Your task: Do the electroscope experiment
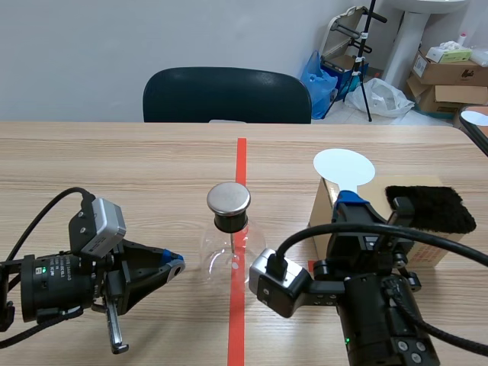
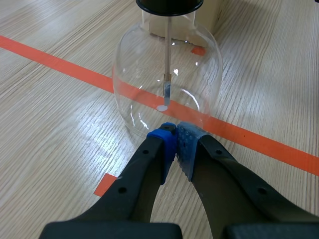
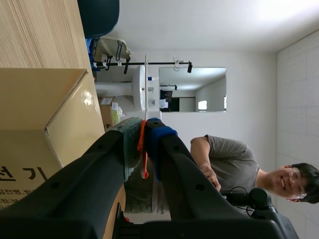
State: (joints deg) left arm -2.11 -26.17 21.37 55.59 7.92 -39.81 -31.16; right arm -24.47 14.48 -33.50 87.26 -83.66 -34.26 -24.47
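Observation:
The electroscope, a clear glass flask point(image 1: 227, 248) with a round metal cap point(image 1: 228, 198), stands on the red tape line at mid-table. In the left wrist view the flask point(image 2: 167, 74) is just ahead of my left gripper point(image 2: 175, 134), which is shut on nothing; a thin rod hangs inside the glass. My left gripper point(image 1: 174, 264) is held low over the table, left of the flask. My right gripper point(image 1: 352, 200) points sideways, shut on a wand with a round white disc point(image 1: 344, 166). Its orange handle point(image 3: 142, 144) sits between the pads.
A cardboard box point(image 1: 428, 248) stands behind the right arm, with a black fur cloth point(image 1: 431, 207) on top; the box point(image 3: 40, 114) is beside the right gripper. A dark chair point(image 1: 226, 95) is across the table. A person in a grey shirt point(image 3: 229, 159) is in the right wrist view.

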